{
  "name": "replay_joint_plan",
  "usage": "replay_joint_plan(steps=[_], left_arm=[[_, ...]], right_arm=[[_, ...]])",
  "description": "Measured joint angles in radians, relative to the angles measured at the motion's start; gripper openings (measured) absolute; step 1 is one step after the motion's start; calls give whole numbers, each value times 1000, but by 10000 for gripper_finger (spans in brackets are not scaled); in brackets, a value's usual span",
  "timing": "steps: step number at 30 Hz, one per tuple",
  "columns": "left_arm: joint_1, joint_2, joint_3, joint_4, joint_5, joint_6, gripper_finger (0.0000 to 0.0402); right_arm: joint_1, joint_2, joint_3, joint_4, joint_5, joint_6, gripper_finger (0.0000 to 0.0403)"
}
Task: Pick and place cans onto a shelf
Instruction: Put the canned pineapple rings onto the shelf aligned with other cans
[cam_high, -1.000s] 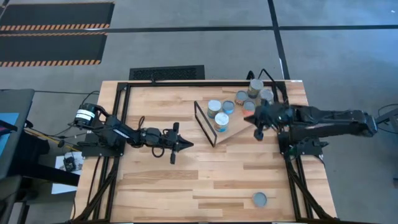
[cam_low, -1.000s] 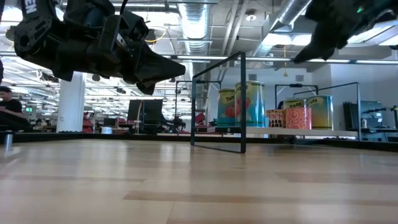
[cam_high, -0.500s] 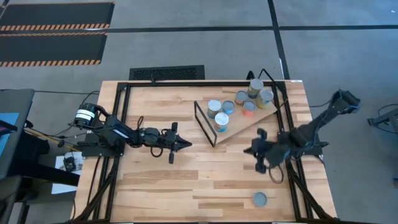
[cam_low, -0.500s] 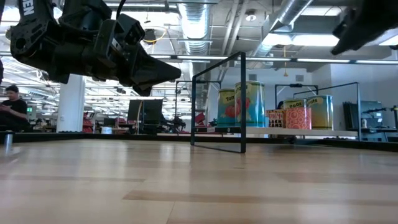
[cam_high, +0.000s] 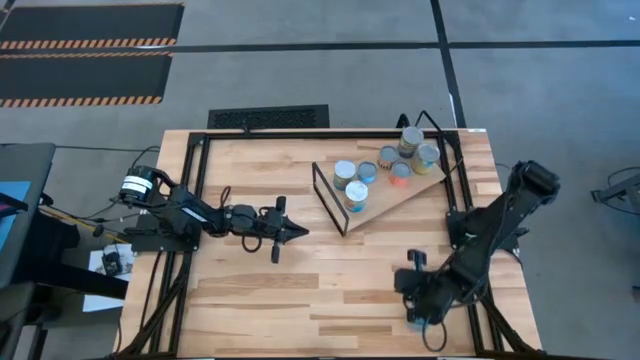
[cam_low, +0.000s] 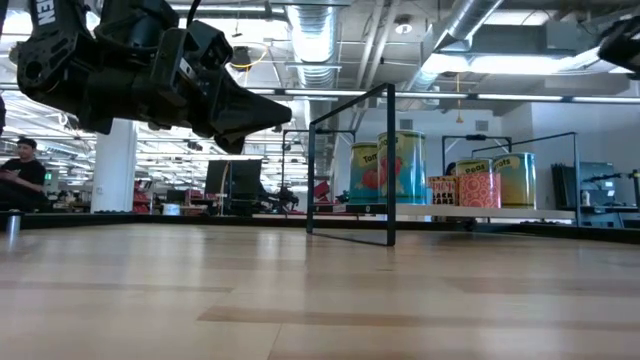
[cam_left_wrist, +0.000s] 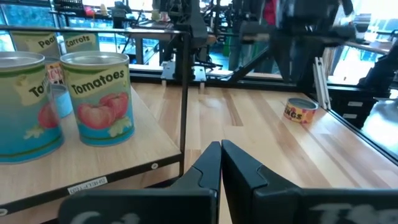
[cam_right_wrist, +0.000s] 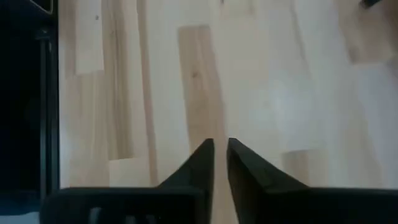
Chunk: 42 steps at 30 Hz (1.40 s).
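Counting seven cans (cam_high: 356, 193) up on the shelf (cam_high: 385, 203), bunched between its black wire end (cam_high: 328, 196) and its far corner. Spotting one more can (cam_left_wrist: 300, 111), yellow and red label, sat flat on the table well away from the shelf, out past its long slanted edge. Seeing the right gripper (cam_high: 415, 310) hanging right over that stray can, fingers parted just a crack, nothing pinched. Finding the left gripper (cam_high: 300, 233) parked near the shelf's wire end, not touching it, fingers pressed together, empty too.
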<state>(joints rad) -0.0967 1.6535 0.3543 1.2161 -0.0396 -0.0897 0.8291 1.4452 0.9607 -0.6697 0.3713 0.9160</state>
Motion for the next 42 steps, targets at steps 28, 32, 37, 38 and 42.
replay_joint_plan(steps=[28, 32, 37, 38, 42], left_arm=[[-1, 0, 0, -55, 6, 24, 0], [-1, 0, 0, -59, 6, 17, 0], [-1, 0, 0, -57, 1, 17, 0], [-1, 0, 0, -57, 1, 17, 0], [-1, 0, 0, -57, 1, 15, 0]], right_arm=[[177, 481, 362, -224, -295, 344, 134], [176, 488, 364, -255, -291, 336, 103], [160, 486, 363, -357, -266, 308, 29], [153, 486, 362, -385, -261, 291, 17], [109, 486, 362, -508, -234, 206, 17]])
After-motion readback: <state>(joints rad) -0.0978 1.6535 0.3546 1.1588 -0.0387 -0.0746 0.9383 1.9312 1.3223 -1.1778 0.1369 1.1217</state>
